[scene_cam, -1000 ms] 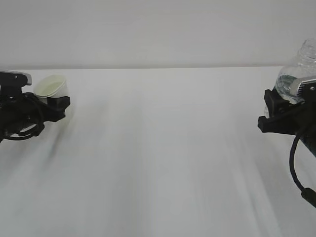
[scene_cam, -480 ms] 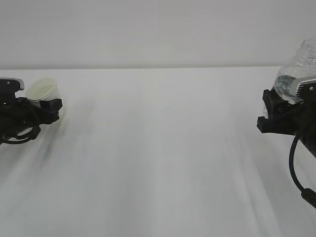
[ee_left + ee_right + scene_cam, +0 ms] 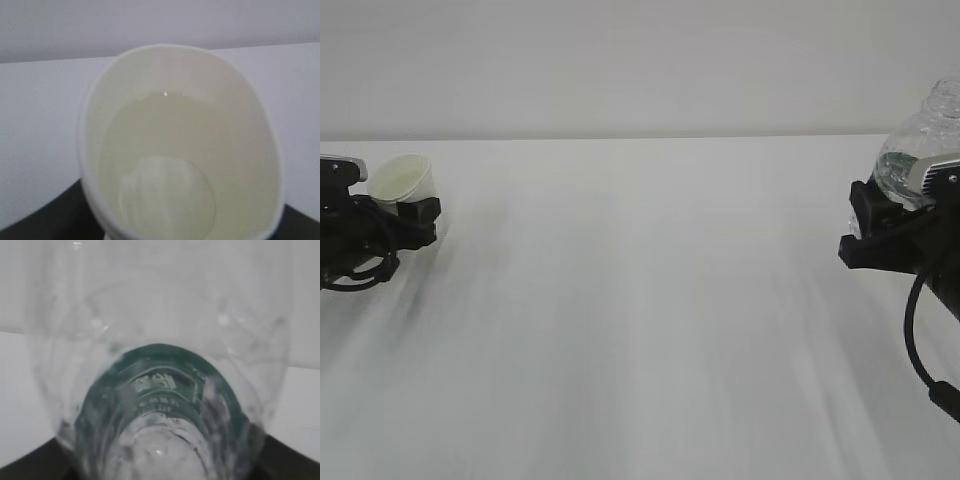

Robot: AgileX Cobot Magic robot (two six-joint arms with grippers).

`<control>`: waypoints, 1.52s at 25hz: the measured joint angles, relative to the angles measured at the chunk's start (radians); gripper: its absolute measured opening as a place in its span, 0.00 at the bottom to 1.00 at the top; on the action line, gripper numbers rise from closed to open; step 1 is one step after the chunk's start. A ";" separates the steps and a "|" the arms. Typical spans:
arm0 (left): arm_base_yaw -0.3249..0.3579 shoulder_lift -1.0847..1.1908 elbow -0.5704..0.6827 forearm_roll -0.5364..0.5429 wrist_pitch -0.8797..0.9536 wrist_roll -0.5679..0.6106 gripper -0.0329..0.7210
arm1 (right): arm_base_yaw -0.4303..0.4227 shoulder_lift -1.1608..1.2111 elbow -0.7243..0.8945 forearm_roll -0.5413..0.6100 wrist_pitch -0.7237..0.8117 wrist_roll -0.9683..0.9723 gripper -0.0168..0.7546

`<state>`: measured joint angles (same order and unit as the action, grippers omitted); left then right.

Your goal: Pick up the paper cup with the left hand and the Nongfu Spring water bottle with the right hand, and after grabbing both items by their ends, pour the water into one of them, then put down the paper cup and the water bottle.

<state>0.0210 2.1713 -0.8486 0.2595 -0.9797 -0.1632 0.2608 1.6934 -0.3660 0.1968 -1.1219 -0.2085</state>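
At the far left of the exterior view my left gripper (image 3: 417, 214) is shut on the lower part of the paper cup (image 3: 402, 178). The white cup leans a little, its mouth showing. In the left wrist view the paper cup (image 3: 180, 125) fills the frame, with clear water (image 3: 165, 150) pooled inside. At the far right my right gripper (image 3: 868, 236) is shut on the Nongfu Spring water bottle (image 3: 917, 145), which stands upright, neck up and partly cut by the frame edge. In the right wrist view the bottle (image 3: 160, 325) shows its green label (image 3: 160, 362).
A plain white table (image 3: 640, 320) stretches between the two arms, with a pale wall (image 3: 640, 60) behind it. A black cable (image 3: 918, 340) loops down from the right arm at the right edge.
My left gripper has carried the cup leftward, toward the frame edge. The right gripper and the bottle have hardly moved.
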 joint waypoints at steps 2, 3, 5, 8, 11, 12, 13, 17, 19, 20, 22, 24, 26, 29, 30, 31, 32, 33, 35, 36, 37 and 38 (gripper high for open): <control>0.000 0.000 0.000 -0.004 -0.002 0.000 0.63 | 0.000 0.000 0.000 0.000 0.000 0.002 0.58; 0.000 0.000 0.000 -0.009 -0.002 0.000 0.63 | 0.000 0.000 0.000 0.000 0.000 0.005 0.58; 0.000 0.000 0.000 -0.018 -0.004 0.002 0.63 | 0.000 0.000 0.000 -0.001 0.000 0.012 0.58; 0.000 0.000 0.000 -0.022 -0.008 0.003 0.63 | 0.000 0.000 0.000 -0.005 0.000 0.015 0.58; 0.000 0.000 0.000 -0.024 -0.008 0.003 0.63 | 0.000 0.000 0.000 -0.006 0.000 0.018 0.58; 0.000 0.001 0.000 -0.026 -0.008 0.004 0.63 | 0.000 0.000 0.000 -0.006 0.000 0.018 0.58; 0.000 0.006 0.000 -0.029 -0.010 0.006 0.63 | 0.000 0.000 0.000 -0.006 0.000 0.020 0.58; 0.000 0.036 -0.001 -0.038 -0.030 0.008 0.63 | 0.000 0.000 0.000 -0.007 0.000 0.022 0.58; 0.000 0.049 -0.001 -0.039 -0.044 0.008 0.63 | 0.000 0.000 0.000 -0.007 0.000 0.022 0.58; 0.000 0.052 -0.001 -0.041 -0.051 0.008 0.63 | 0.000 0.000 0.000 -0.007 0.000 0.022 0.58; 0.000 0.053 -0.001 -0.043 -0.053 0.008 0.63 | 0.000 0.000 0.000 -0.007 0.000 0.022 0.58; 0.000 0.056 -0.001 -0.043 -0.055 0.008 0.63 | 0.000 0.000 0.000 -0.007 0.000 0.022 0.58; 0.000 0.055 -0.001 -0.045 -0.057 0.008 0.63 | 0.000 0.000 0.000 -0.007 0.000 0.022 0.58; 0.000 0.055 -0.001 -0.047 -0.060 0.008 0.63 | 0.000 0.000 0.000 -0.007 0.000 0.023 0.58; 0.000 0.055 -0.002 -0.049 -0.060 0.008 0.63 | 0.000 0.000 0.000 -0.007 0.000 0.025 0.58; 0.000 0.055 -0.002 -0.049 -0.058 0.008 0.64 | 0.000 0.000 0.000 -0.007 0.000 0.025 0.58; 0.000 0.055 -0.002 -0.049 -0.053 0.008 0.64 | 0.000 0.000 0.000 -0.008 0.000 0.025 0.58; 0.000 0.055 -0.002 -0.049 -0.045 0.008 0.65 | 0.000 0.000 0.000 -0.009 0.000 0.025 0.58; 0.000 0.055 -0.002 -0.049 -0.043 0.008 0.69 | 0.000 0.000 0.000 -0.012 0.000 0.025 0.58; 0.000 0.055 -0.002 -0.049 -0.042 0.008 0.71 | 0.000 0.000 0.000 -0.014 0.000 0.025 0.58; 0.000 0.055 -0.002 -0.049 -0.041 0.008 0.73 | 0.000 0.000 0.000 -0.014 0.000 0.025 0.58; 0.000 0.056 -0.002 -0.049 -0.040 0.008 0.75 | 0.000 0.000 0.000 -0.015 0.000 0.025 0.58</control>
<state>0.0210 2.2272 -0.8508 0.2104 -1.0198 -0.1557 0.2608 1.6934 -0.3660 0.1814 -1.1219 -0.1830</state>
